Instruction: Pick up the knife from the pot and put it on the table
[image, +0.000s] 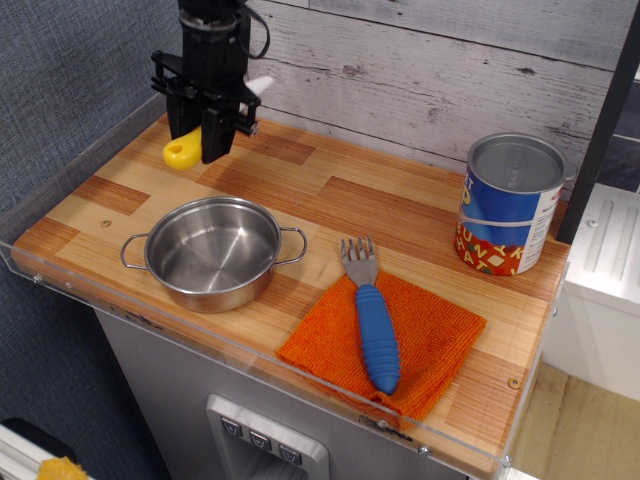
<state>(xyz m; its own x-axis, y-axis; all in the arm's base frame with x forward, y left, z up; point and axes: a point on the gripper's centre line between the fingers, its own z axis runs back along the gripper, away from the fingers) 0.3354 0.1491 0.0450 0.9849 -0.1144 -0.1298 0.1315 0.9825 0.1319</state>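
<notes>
My gripper (203, 138) is at the back left of the wooden table (330, 205), low over its surface, and is shut on the knife (185, 150). The knife's yellow handle with its hole sticks out to the left below the fingers, close to the tabletop. Its white blade tip (260, 86) shows to the right behind the gripper. Whether the handle touches the wood I cannot tell. The shiny steel pot (213, 252) stands empty at the front left, below and in front of the gripper.
A blue-handled grey fork (372, 318) lies on an orange cloth (385, 340) at the front middle. A blue printed tin can (508, 204) stands at the back right. Clear acrylic edges the table. A grey plank wall stands behind.
</notes>
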